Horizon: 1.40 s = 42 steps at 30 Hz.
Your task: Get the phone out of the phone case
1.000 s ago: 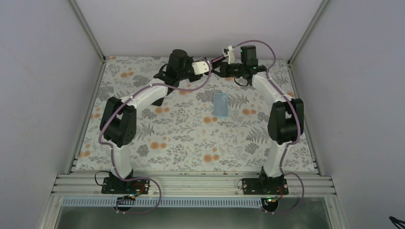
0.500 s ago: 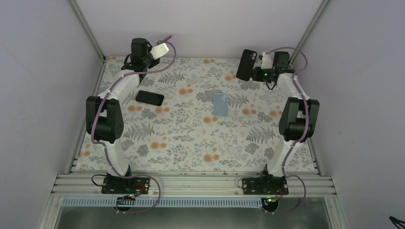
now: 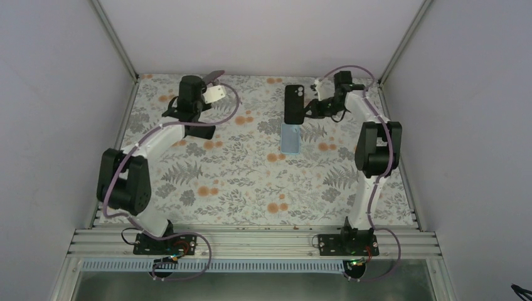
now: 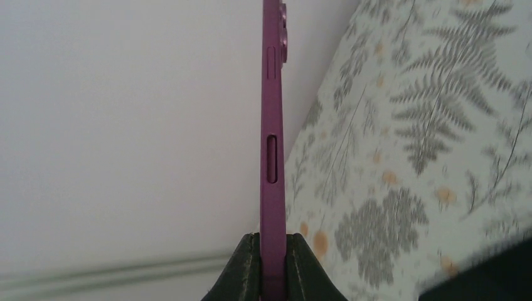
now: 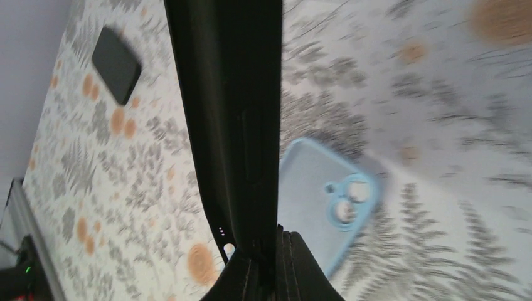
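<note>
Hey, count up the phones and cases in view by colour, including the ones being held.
Black: 2, the phone case in the right jaws and a phone lying flat.
Light blue: 1, another phone case.
Purple: 1, a thin phone-shaped slab in the left jaws.
Total: 4.
</note>
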Available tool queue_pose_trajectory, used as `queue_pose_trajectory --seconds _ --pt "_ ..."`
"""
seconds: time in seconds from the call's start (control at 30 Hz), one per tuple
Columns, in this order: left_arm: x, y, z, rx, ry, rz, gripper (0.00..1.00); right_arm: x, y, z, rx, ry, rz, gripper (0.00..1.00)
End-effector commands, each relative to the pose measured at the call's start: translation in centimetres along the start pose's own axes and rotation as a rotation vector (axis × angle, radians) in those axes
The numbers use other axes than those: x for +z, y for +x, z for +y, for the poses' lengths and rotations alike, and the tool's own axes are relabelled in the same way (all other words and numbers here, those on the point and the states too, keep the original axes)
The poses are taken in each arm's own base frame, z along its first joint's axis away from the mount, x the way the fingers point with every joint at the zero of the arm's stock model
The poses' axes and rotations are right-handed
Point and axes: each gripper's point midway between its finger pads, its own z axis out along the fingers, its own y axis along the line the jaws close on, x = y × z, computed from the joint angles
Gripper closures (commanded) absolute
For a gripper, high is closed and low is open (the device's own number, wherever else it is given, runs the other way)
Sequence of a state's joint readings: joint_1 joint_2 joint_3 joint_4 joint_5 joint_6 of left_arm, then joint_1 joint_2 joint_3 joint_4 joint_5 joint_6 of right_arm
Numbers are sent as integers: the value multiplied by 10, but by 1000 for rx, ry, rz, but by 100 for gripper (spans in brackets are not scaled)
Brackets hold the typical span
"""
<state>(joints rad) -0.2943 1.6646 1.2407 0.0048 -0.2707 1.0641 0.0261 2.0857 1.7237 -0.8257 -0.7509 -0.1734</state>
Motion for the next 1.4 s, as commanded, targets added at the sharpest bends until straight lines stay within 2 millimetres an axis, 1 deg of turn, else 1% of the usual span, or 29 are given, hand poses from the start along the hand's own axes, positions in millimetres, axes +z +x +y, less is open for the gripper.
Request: queue_pose_trajectory --seconds 0.0,0.07,0.1,0.13,0.17,0.23,0.33,0.43,0.53,0.63,0.73,0.87,1.07,1.2,1.27,1.3,1.37 --pt "-48 29 52 -48 -206 74 97 31 29 53 -81 -134 114 97" --pt "-66 48 49 -46 -229 108 97 47 44 75 -121 -163 170 97" --pt "-74 57 45 -40 -232 125 97 57 52 90 -148 -173 202 97" --pt "-82 67 39 -34 -231 141 97 66 59 98 -165 -175 224 97" --pt "-89 76 32 -30 -227 155 97 73 65 106 -175 -178 242 97" --pt "-102 96 10 -18 -208 191 97 90 78 118 -191 -188 284 97" --pt "-116 126 -28 -5 -172 245 97 108 87 131 -196 -213 315 97" --pt "-129 152 -59 7 -159 292 97 122 94 142 -209 -228 346 97" --pt "-141 174 -82 28 -161 336 97 130 99 152 -225 -230 367 97" --pt "-149 194 -107 56 -141 381 98 133 103 155 -219 -242 385 97" --pt "-156 206 -126 78 -115 395 98 135 105 155 -207 -252 398 97" --pt "-162 215 -149 103 -68 394 98 135 107 155 -194 -262 411 97" --pt "-159 232 -184 190 -5 416 98 140 106 158 -170 -300 433 97" --pt "-154 239 -192 215 8 444 97 144 110 158 -141 -335 461 97" --pt "-151 242 -200 226 39 463 93 144 113 157 -124 -351 473 97" --pt "-150 242 -201 232 40 466 86 144 116 156 -115 -355 481 97" --pt "-152 241 -208 258 55 449 69 145 119 150 -105 -337 488 95"
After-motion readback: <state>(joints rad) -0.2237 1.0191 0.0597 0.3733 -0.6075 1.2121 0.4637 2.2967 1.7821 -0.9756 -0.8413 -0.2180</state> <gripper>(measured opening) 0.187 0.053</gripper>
